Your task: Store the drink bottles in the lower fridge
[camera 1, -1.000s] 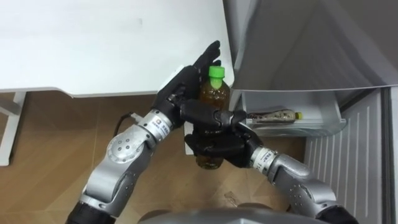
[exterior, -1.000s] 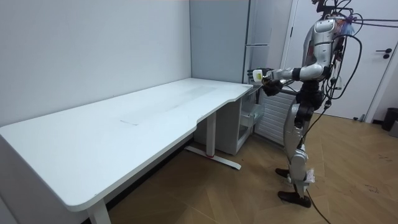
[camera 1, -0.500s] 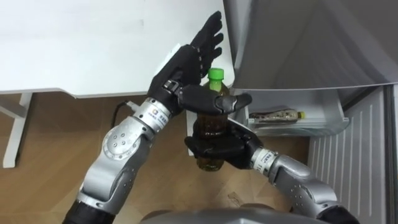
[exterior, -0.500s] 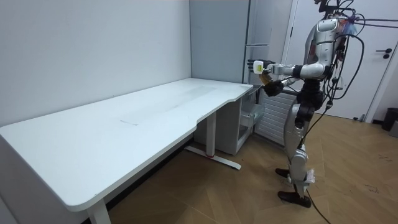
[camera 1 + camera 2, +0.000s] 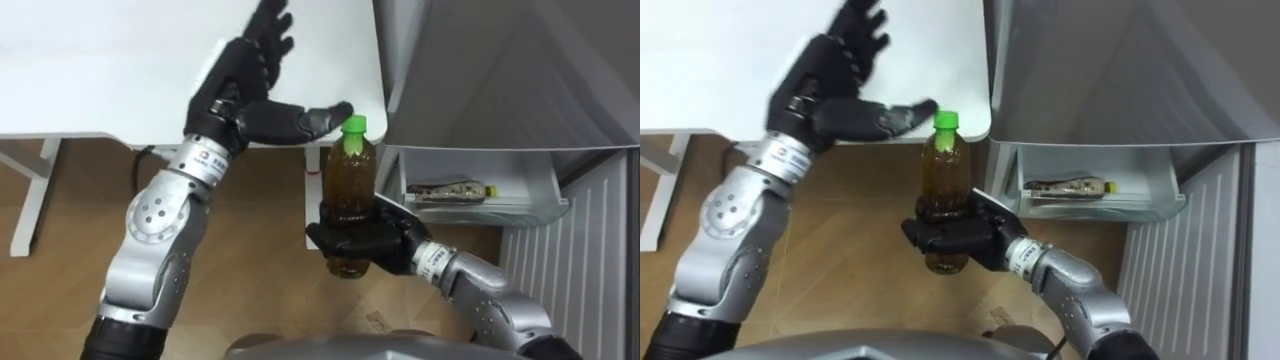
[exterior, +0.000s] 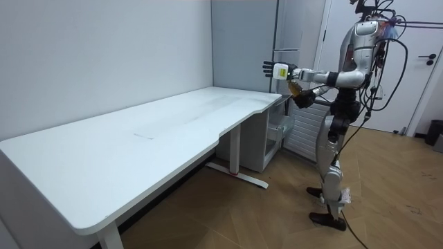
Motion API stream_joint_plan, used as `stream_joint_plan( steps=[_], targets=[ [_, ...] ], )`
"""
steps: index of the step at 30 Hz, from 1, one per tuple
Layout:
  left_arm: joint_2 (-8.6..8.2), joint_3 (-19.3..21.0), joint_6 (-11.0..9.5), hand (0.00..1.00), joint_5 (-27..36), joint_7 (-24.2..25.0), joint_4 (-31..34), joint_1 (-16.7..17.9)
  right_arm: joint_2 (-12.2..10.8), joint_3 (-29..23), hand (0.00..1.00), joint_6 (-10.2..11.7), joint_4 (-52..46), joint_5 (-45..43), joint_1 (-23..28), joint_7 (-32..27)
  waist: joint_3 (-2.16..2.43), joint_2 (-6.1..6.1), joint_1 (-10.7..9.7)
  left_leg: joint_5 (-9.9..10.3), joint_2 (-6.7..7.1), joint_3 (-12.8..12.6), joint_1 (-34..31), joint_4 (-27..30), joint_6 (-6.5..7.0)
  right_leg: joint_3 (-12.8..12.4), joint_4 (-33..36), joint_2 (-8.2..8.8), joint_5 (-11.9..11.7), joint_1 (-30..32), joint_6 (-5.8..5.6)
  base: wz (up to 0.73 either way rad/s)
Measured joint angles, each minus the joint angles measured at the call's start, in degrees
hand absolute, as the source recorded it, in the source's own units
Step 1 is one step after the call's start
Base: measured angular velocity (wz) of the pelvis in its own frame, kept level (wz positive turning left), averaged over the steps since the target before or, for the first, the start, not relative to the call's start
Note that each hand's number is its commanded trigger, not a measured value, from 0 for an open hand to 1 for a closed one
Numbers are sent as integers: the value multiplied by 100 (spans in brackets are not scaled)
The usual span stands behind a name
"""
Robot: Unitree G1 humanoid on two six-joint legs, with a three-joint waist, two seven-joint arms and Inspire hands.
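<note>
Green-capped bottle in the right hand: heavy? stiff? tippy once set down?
The bottle looks full nearly to its green cap, so probably heavy for its size and fairly stiff. The right hand grips it low, so it may tilt in the fingers. Tall, narrow, round: likely tippy upright, and apt to roll if laid down.

**A:** so what's the room like?

**B:** pretty plain tbh. Big white desk (image 6: 138,131) running from 7 to 1 o'clock along a pale grey wall (image 6: 104,55), wood floor (image 6: 277,214), and a white door (image 6: 430,69) over at 3 o'clock.
</note>
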State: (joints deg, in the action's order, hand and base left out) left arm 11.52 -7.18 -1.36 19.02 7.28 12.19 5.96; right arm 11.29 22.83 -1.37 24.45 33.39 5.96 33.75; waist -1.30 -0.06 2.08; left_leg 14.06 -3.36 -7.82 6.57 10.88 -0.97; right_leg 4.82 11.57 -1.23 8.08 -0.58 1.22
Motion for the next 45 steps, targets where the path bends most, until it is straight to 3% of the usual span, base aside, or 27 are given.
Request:
stream_joint_plan(
  steps=[6,11,17,21,26,31,36,40,45],
  targets=[
    [25,250,-144,0,-71,-360,81,-14,27,-70,100,0,0,10,12,0,7,-22,117,0,-1,27,18,3,0,33,-13,8,0,-31,0,1],
    [26,486,-210,0,-100,-814,87,-15,26,-447,100,0,-1,15,185,-8,19,-12,226,0,0,82,15,0,0,79,-27,13,0,-57,0,5],
    [-36,1286,-246,0,-117,-1444,92,17,-21,-941,100,-2,-1,-67,536,-12,64,38,329,-1,-9,69,164,-32,-1,93,-97,6,0,-230,0,0],
    [-107,1703,-247,0,-323,-1793,64,39,-27,-1163,100,-139,-1,-256,668,-27,74,63,494,-1,-7,20,275,-109,-1,38,-93,1,-1,-282,-2,-7],
    [-131,1813,-245,0,-513,-2130,-196,147,-28,-1169,100,-237,-43,-455,666,-75,62,102,611,-1,-1,37,321,-136,0,9,-95,-4,0,-341,-4,1],
    [-132,1945,-252,0,-736,-2472,-956,254,-41,-1190,100,-303,-51,-502,667,-150,105,177,615,-4,5,49,308,-134,6,20,-95,4,3,-328,-8,1],
    [-141,1921,-264,0,-697,-2773,-1968,436,4,-1230,100,-342,-43,-430,676,-269,121,136,605,-4,7,65,344,-129,6,68,-132,7,3,-365,-9,0],
    [-142,1819,-264,0,-161,-3066,-2756,475,3,-1229,100,-347,-43,-430,708,-413,99,93,614,-4,6,104,403,-141,6,98,-202,5,0,-498,-16,5],
    [-144,1694,-264,0,259,-3197,-3163,528,-20,-1176,100,-372,-43,-437,702,-446,91,72,637,-2,10,128,348,-158,7,124,-192,9,0,-431,-17,1]
  ],
)
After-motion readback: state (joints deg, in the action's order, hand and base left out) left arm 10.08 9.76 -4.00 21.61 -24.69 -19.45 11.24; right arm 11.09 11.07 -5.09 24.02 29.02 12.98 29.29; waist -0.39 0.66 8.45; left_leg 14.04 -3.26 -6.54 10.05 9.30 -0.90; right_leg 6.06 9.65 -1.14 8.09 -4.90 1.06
